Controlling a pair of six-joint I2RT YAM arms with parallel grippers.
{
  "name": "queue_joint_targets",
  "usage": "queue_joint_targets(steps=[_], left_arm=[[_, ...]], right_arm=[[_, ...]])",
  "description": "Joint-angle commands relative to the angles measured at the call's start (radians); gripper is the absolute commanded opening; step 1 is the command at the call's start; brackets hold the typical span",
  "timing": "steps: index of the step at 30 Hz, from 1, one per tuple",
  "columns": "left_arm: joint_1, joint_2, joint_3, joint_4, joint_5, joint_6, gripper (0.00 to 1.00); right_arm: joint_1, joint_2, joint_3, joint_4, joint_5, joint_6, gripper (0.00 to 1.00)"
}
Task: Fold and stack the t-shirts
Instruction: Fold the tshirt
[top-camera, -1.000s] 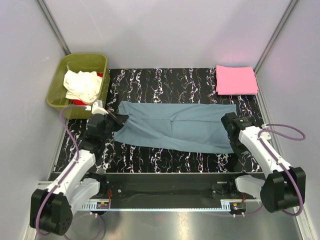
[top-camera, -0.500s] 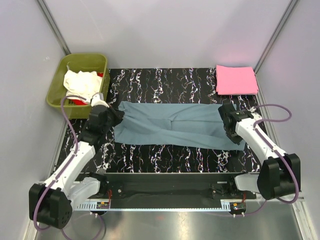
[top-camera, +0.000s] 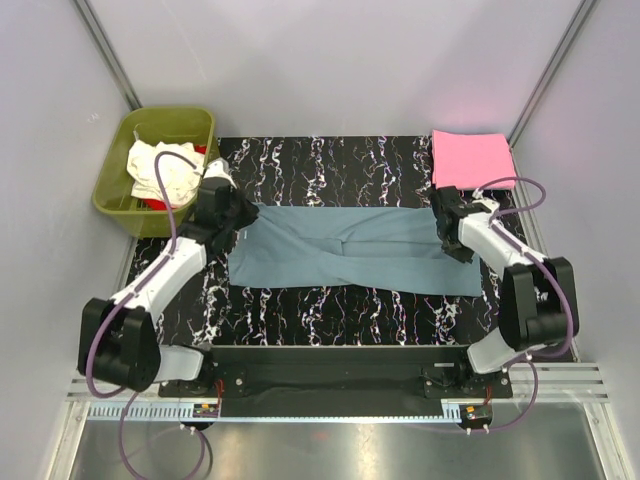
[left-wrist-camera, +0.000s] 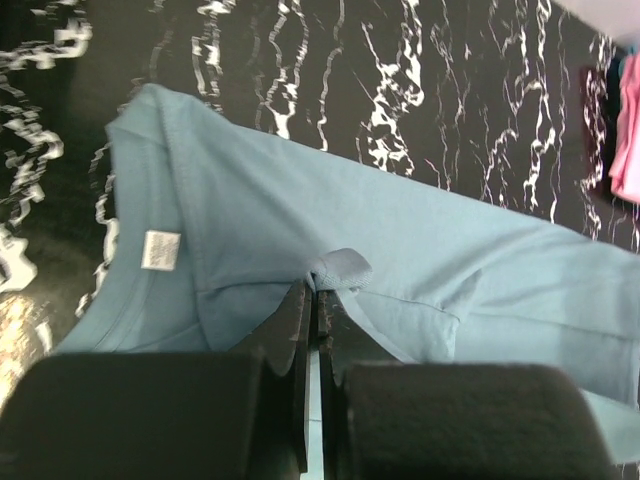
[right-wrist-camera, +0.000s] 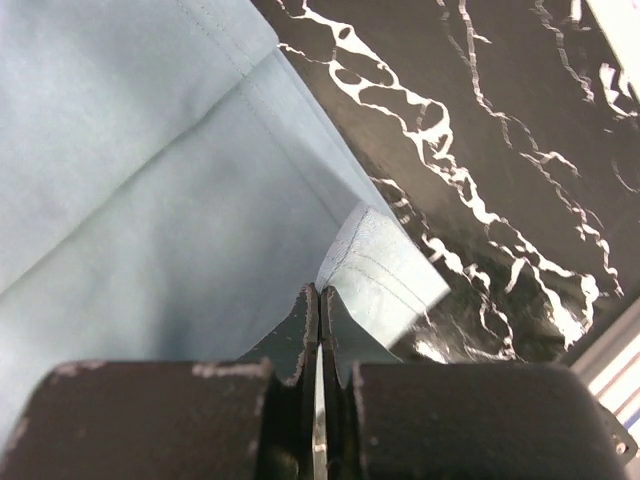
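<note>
The dusty blue-grey t-shirt (top-camera: 350, 250) lies folded in a long band across the dark marbled table. My left gripper (top-camera: 238, 222) is shut on its left end, pinching a fold of cloth (left-wrist-camera: 335, 268) by the collar; a white label (left-wrist-camera: 158, 249) shows. My right gripper (top-camera: 447, 228) is shut on the hem corner (right-wrist-camera: 375, 265) at the right end. The pink t-shirt (top-camera: 471, 159) lies folded flat at the back right. The cream-white t-shirt (top-camera: 165, 172) is bundled in the tub, with a bit of the red one (top-camera: 158, 204) under it.
The olive-green tub (top-camera: 124, 200) stands on the table's back left corner. Grey walls close in on three sides. A metal rail (top-camera: 330, 405) runs along the near edge by the arm bases. The pink shirt's edge shows in the left wrist view (left-wrist-camera: 627, 140).
Both grippers have moved the shirt's ends a little toward the back, leaving the cloth in a band about as wide as before. Both arms now stretch farther over the table.
</note>
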Motion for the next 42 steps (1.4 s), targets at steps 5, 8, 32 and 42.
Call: queue_joint_targets(steps=[5,8,32,42], left_arm=[[0.003,0.119,0.141,0.0,0.074,0.08,0.0],[0.005,0.163,0.179,-0.027,0.067,0.101,0.0],[0.005,0.252,0.27,-0.161,-0.142,0.138,0.0],[0.005,0.265,0.308,-0.185,-0.177,0.15,0.0]], right_arm=[[-0.105,0.121,0.058,0.116,-0.073,-0.115,0.0],[-0.139,0.141,0.06,0.137,-0.088,-0.14,0.0],[-0.165,0.198,0.118,0.177,-0.191,-0.149,0.0],[-0.166,0.23,0.176,0.165,-0.182,-0.145,0.0]])
